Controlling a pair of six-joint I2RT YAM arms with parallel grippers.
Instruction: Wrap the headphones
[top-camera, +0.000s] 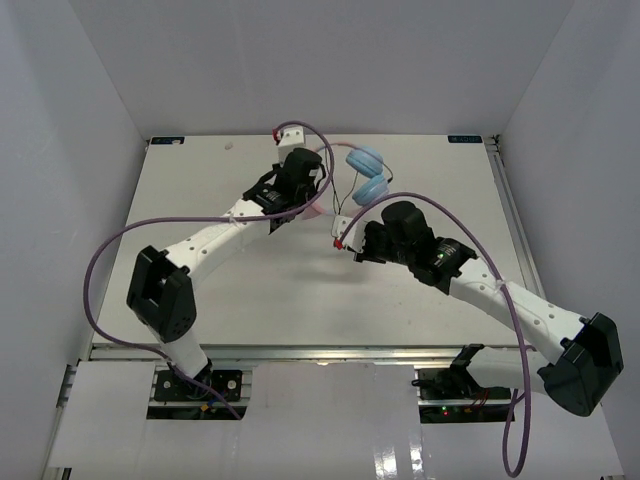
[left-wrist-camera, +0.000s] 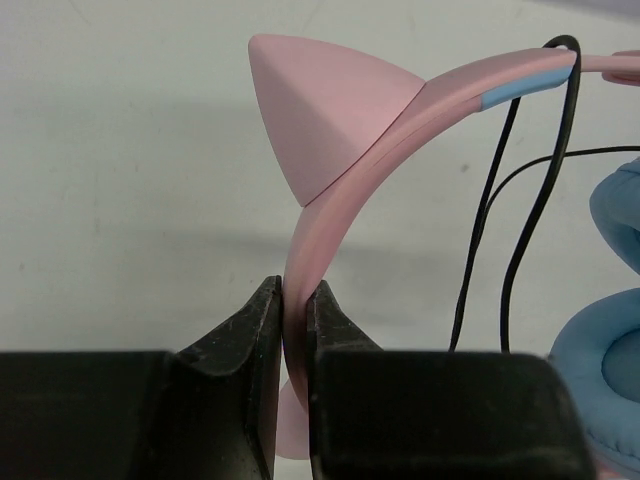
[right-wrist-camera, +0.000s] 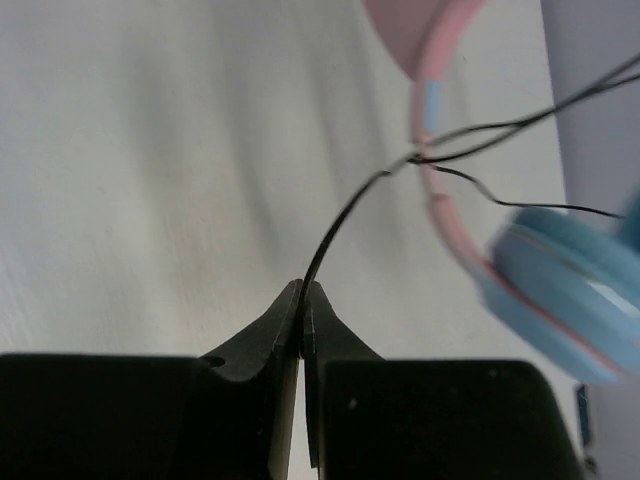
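Observation:
The headphones (top-camera: 366, 174) hang over the back middle of the table, two light blue ear cups (left-wrist-camera: 612, 345) side by side. My left gripper (left-wrist-camera: 297, 300) is shut on the pink headband (left-wrist-camera: 330, 225), just below its pointed pink ear (left-wrist-camera: 325, 110). The thin black cord (right-wrist-camera: 338, 220) loops over the headband and runs down into my right gripper (right-wrist-camera: 303, 296), whose jaws are shut on it. In the top view the left gripper (top-camera: 308, 204) is left of the ear cups and the right gripper (top-camera: 356, 246) is in front of them.
Thick purple arm cables (top-camera: 110, 250) arc over both arms. The white table (top-camera: 200, 200) is boxed in by white walls at the left, back and right. A metal rail (top-camera: 512, 215) runs along the right edge.

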